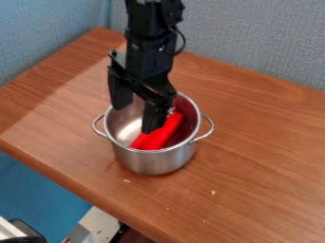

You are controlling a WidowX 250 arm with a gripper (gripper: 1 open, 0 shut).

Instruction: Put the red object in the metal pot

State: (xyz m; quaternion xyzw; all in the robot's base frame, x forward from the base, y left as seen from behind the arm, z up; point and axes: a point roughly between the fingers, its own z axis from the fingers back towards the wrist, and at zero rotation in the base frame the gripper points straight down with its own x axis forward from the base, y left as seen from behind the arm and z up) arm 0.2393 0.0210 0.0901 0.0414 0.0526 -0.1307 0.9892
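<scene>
Bright red flat block (pixel 162 134) tilted inside shiny metal pot (pixel 150 158), fingers (pixel 124 92) spread open

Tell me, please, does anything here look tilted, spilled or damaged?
Only one thing: the red object lies slanted inside the metal pot, one end leaning up toward the rim rather than flat. The open gripper hangs over it. Nothing looks spilled or damaged.
</scene>
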